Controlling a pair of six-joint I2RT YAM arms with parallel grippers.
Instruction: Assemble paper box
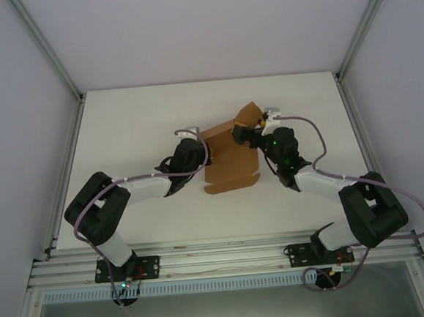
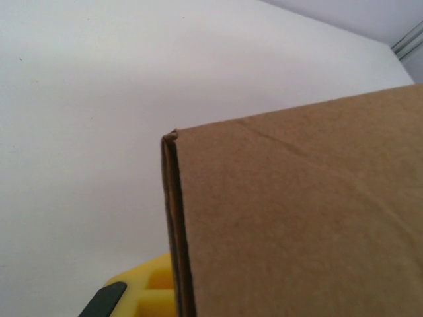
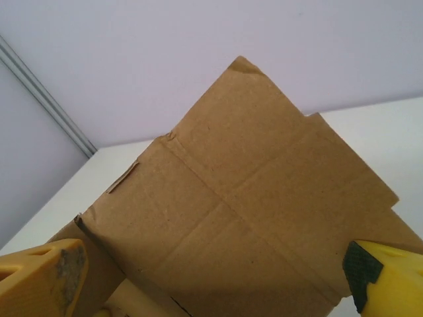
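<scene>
The paper box (image 1: pixel 230 161) is a brown cardboard piece lying in the middle of the table, with one creased flap (image 1: pixel 249 115) raised at its far right corner. My left gripper (image 1: pixel 194 141) is at the box's left edge, shut on the cardboard. In the left wrist view one yellow finger (image 2: pixel 142 290) sits against a doubled edge of the paper box (image 2: pixel 297 224), which hides the other finger. My right gripper (image 1: pixel 245 134) stands open just in front of the raised flap. In the right wrist view its fingers (image 3: pixel 39 277) spread wide either side of the paper box (image 3: pixel 244 205).
The white table (image 1: pixel 135 120) has bare room to the left, right and behind the box. Metal frame posts (image 1: pixel 49 50) and side walls bound the table. The rail (image 1: pixel 220 261) with both arm bases runs along the near edge.
</scene>
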